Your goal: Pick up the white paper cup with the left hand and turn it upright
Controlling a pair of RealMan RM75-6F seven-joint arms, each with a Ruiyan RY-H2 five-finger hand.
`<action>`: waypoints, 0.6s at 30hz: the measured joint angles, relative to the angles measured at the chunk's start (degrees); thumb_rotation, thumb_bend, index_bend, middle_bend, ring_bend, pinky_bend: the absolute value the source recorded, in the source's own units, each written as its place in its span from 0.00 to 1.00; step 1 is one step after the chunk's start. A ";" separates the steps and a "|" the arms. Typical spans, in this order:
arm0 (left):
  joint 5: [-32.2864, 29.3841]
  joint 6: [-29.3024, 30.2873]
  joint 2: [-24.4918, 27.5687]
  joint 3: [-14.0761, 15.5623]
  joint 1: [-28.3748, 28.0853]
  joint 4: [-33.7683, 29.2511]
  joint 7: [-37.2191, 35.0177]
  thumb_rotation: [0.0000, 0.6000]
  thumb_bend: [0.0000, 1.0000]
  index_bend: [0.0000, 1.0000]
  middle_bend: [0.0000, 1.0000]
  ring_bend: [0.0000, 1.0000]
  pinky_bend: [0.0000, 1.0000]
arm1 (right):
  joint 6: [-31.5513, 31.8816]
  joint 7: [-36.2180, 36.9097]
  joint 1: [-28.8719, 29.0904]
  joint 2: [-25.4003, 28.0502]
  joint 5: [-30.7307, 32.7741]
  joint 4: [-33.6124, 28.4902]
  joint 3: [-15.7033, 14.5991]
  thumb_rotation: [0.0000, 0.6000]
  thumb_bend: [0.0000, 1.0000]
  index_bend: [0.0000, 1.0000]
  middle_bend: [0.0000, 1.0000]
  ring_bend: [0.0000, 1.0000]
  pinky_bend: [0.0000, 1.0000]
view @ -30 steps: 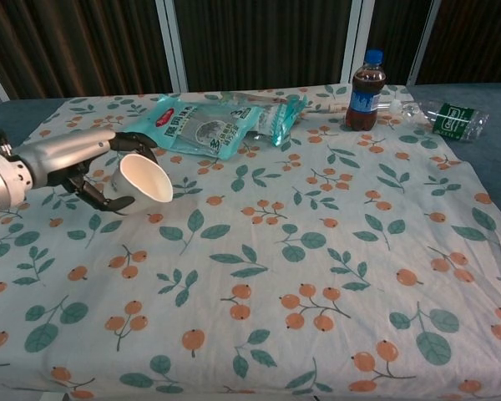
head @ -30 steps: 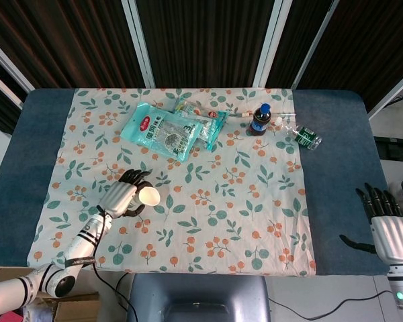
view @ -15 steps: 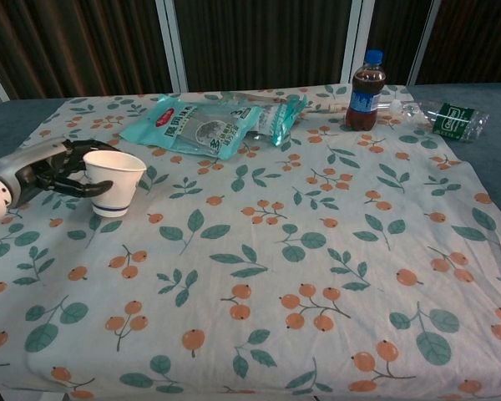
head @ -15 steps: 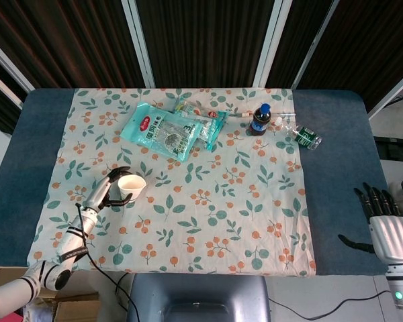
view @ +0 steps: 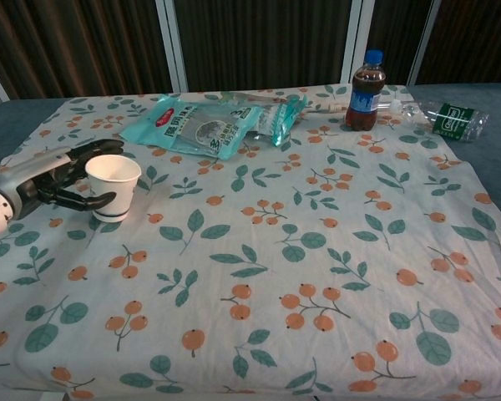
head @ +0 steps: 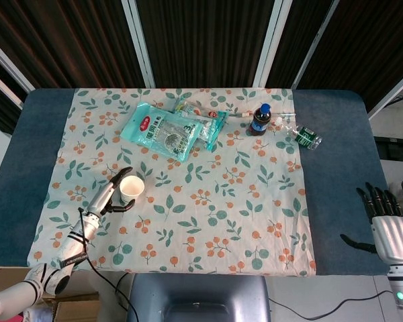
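The white paper cup (head: pixel 131 188) (view: pixel 113 185) stands upright on the floral cloth, mouth up, at the near left. My left hand (head: pixel 107 198) (view: pixel 46 180) lies just left of it. Its fingers (view: pixel 100 148) are spread and straightened past the cup's far side, and the thumb reaches along its near side by the base. The hand brackets the cup without a clear grip. My right hand (head: pixel 389 225) hovers open, fingers apart, over the blue table edge at the far right, and only the head view shows it.
Teal snack bags (head: pixel 164 131) (view: pixel 209 125) lie at the back, left of centre. A cola bottle (head: pixel 260 119) (view: pixel 366 90) stands at the back right, and beside it lies a clear bottle with a green label (head: pixel 307 137) (view: pixel 451 117).
The cup went from lying sideways in my left hand to tilted, then to standing upright on the cloth. The fingers have straightened and loosened around it. The right hand barely moved.
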 measured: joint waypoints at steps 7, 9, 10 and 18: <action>0.58 3.41 2.59 0.17 1.32 -2.88 1.61 1.00 0.37 0.00 0.00 0.00 0.00 | 0.04 0.63 0.04 -0.18 0.13 0.57 0.18 0.80 0.00 0.00 0.00 0.00 0.00; 1.06 5.86 5.45 0.62 2.63 -5.08 3.64 1.00 0.37 0.00 0.00 0.00 0.00 | 0.17 0.92 -0.03 -0.22 0.20 0.94 0.23 0.81 0.00 0.00 0.00 0.00 0.00; 1.14 6.85 6.81 0.83 3.24 -6.39 5.06 1.00 0.37 0.00 0.00 0.00 0.00 | 0.26 0.97 -0.09 -0.24 0.19 1.09 0.21 0.80 0.00 0.00 0.00 0.00 0.00; -0.96 13.58 18.05 2.93 10.44 -19.36 30.51 1.00 0.39 0.00 0.00 0.00 0.00 | 0.41 1.04 -0.69 -1.35 0.86 2.98 -0.02 0.80 0.00 0.00 0.00 0.00 0.00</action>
